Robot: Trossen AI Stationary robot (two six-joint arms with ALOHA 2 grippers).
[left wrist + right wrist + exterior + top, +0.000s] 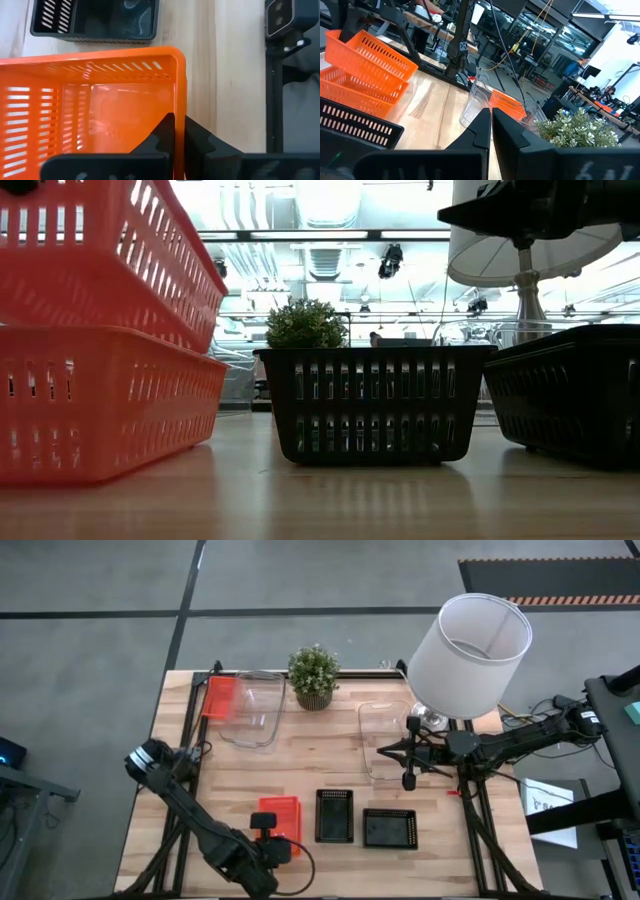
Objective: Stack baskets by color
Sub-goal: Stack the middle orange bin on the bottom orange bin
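Note:
My left gripper [264,824] is shut on a small orange basket [282,808], which hangs tilted over a second orange basket [100,410] standing on the table near the front edge. A third orange basket [218,696] lies at the far left, beside a clear basket [252,708]. Another clear basket [383,735] sits right of centre. Two black baskets [334,815] [390,828] stand near the front. My right gripper [382,750] is shut and holds nothing; it points level, above the right clear basket. My left gripper pinches one side wall [180,95] of the orange basket close to a corner, one finger [162,132] inside the basket and one [200,137] outside. The fingers slant down from the table's near left. The basket is tilted above the lower orange basket; whether they touch, I cannot tell.
A potted plant [313,675] stands at the far middle and a lamp with a white shade [470,655] at the far right. Bare wood lies between the clear baskets and the front row.

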